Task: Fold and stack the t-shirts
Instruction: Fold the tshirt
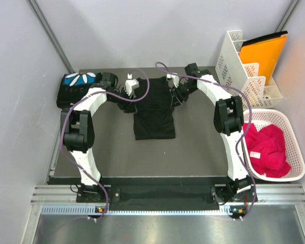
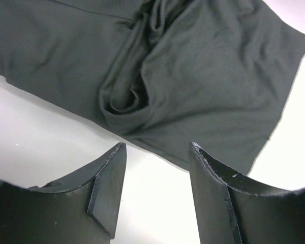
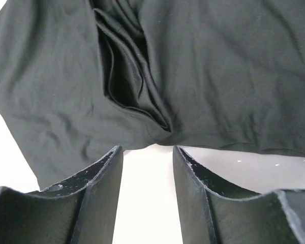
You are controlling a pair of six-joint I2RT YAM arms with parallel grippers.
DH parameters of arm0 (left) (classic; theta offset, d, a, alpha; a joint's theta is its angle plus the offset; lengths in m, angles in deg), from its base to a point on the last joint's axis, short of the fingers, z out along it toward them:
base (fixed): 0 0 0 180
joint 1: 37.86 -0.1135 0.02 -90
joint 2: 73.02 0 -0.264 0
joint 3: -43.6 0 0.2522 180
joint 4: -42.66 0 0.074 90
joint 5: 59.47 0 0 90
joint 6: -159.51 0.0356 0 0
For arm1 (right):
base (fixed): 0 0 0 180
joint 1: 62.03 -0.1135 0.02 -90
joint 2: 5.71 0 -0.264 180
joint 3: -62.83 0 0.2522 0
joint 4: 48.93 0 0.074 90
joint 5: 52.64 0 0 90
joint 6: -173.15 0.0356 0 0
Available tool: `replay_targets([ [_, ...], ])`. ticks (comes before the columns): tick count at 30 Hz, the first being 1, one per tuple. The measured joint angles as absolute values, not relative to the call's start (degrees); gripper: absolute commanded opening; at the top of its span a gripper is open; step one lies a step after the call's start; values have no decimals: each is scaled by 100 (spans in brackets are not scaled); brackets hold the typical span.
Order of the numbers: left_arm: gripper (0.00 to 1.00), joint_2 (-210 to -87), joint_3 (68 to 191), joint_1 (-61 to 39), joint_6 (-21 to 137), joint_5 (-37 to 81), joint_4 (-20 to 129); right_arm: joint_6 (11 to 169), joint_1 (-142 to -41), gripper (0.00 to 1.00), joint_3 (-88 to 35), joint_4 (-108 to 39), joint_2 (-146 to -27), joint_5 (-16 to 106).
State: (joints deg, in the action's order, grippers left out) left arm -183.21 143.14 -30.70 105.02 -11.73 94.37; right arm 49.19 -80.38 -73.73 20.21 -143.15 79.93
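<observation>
Here's the black cloth t-shirt (image 1: 153,114), flat on the dark grey surface (image 1: 193,152) in the upper middle of the top view. Its long axis runs straight up and down the frame, hem toward the bottom. The left tool (image 1: 128,100) sits at its left flank and the right tool (image 1: 177,96) at its right, both at sleeve height, so neither arm is nearer; each has its own side. Both are released with nothing between the fingers: each wrist view shows bare surface in the gap and the cloth edge just beyond the fingertips. Those views also catch a bunched sleeve fold dead ahead of each tool, which the top view loses in flat black. Only the top view shows the folded black t-shirt with the blue-and-white petal print (image 1: 77,84), at upper left, well apart and nearer the left arm.
</observation>
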Motion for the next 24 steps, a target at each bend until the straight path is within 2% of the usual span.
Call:
replay_targets([
  [24,57,-19073,14810,-3068,10303,-1092,9031,5027,-8186,43,-7487,1752,-14517,7991],
])
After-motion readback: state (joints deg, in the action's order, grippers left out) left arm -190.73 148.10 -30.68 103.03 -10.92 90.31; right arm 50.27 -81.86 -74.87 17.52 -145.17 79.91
